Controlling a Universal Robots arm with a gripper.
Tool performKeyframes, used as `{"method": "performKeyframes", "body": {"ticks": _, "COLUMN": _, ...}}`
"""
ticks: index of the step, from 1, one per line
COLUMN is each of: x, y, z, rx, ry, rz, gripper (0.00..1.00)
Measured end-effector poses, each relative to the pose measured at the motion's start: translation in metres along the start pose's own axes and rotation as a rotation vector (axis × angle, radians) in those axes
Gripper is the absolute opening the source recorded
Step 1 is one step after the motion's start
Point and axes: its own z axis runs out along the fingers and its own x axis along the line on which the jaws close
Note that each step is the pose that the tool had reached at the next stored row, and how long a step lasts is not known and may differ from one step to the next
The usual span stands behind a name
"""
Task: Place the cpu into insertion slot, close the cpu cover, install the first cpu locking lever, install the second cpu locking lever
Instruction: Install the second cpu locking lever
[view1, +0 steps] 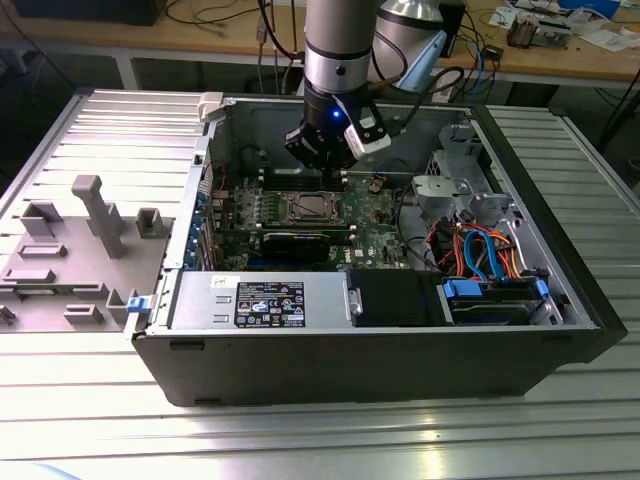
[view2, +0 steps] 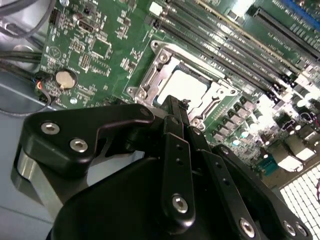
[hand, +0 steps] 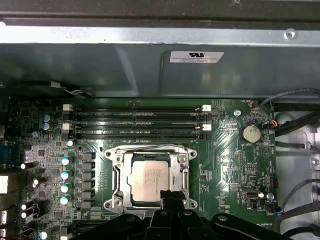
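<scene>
The cpu lies flat in the insertion slot, its pale metal top facing up; it is also seen as the cpu and, on the green board inside the open case, as the cpu. The silvery cpu cover lies down around it, framing the chip. My gripper hangs just over one edge of the socket, fingertips pressed together with nothing between them. In the second wrist view the gripper ends right at the socket's rim. From outside, the gripper sits a little above the board.
A round coin battery sits beside the socket. Long black memory slots run along the case wall. A power supply and coloured cables fill the near side. A grey fixture stands at the exterior view's left.
</scene>
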Motion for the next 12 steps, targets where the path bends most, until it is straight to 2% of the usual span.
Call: {"method": "performKeyframes", "body": {"ticks": 12, "x": 0.0000, "y": -0.0001, "z": 0.0001, "rx": 0.0002, "ry": 0.0001, "rz": 0.000, "gripper": 0.11}}
